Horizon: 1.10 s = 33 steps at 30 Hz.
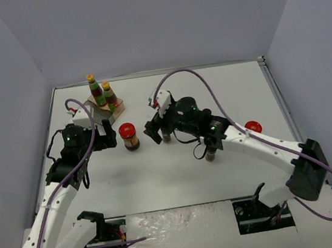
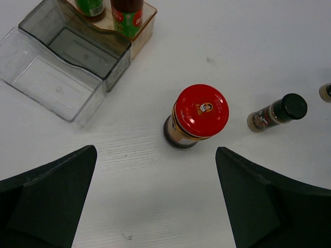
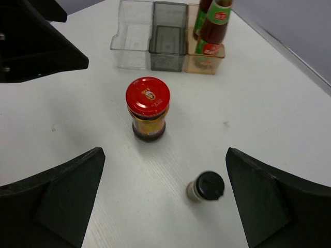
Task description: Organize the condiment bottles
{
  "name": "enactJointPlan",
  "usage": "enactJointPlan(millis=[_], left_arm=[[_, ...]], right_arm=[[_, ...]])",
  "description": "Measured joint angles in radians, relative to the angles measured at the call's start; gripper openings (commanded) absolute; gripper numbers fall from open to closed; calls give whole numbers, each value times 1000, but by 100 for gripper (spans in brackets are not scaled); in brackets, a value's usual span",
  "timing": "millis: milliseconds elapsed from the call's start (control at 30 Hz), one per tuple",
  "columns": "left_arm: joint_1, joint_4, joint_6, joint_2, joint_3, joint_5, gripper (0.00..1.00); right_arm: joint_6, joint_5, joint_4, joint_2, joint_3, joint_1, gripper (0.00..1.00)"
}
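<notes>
In the top view, the left gripper (image 1: 108, 138) sits at the left centre of the white table (image 1: 179, 177) and points toward the right. Its wrist view shows its two black fingers (image 2: 46, 201) spread wide at the bottom corners with only bare tabletop between them. This pincer is open and grips nothing.

Above it, toward the upper left, is the stepped rack (image 1: 117, 109). The two yellow-capped bottles (image 1: 93, 88) stand upright side by side in its tan compartment, and a grey and a clear compartment step down beside that one.

Just right of the left gripper, a red-lidded jar (image 1: 129, 136) stands upright on the table. It lies between the two grippers and touches neither.

To the right of the jar, at the centre of the frame, the right gripper (image 1: 155, 131) faces left. In its wrist view the fingers stand far apart at the bottom corners. A black-capped spice jar (image 3: 206, 186) stands upright between them in the lower middle, nearer the right-hand finger and clear of both. This pincer is also open and holds nothing.

Farther right, a second spice jar (image 1: 209, 153) stands by the right arm's forearm. At the right centre, the lid of a second red jar (image 1: 253, 126) shows beyond the arm, which hides its body.
</notes>
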Motion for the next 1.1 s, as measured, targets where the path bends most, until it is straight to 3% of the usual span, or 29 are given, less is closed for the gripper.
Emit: enactJointPlan(millis=[200,467,667,933,1033,1100], left_arm=[[-116,119,8,136,-1,-25,97],[-252,206,6,327,1,-161,97],[-252,225,-11,409,25,-239,97],[-254,244,-46,508,38,-242,96],[-254,244,-53,524,38,-243,90],[-254,243,-58,527,39,-243,78]], right_arm=[[45,110,-40,-303,-150,-30,100],[83,188,-136,-517,-278,-68,100],[85,199,-164,-582,-296,-84,100],[85,198,-178,-586,-305,-111,100],[85,196,-180,-590,-313,-120,100],[85,194,-179,-595,-316,-126,100]])
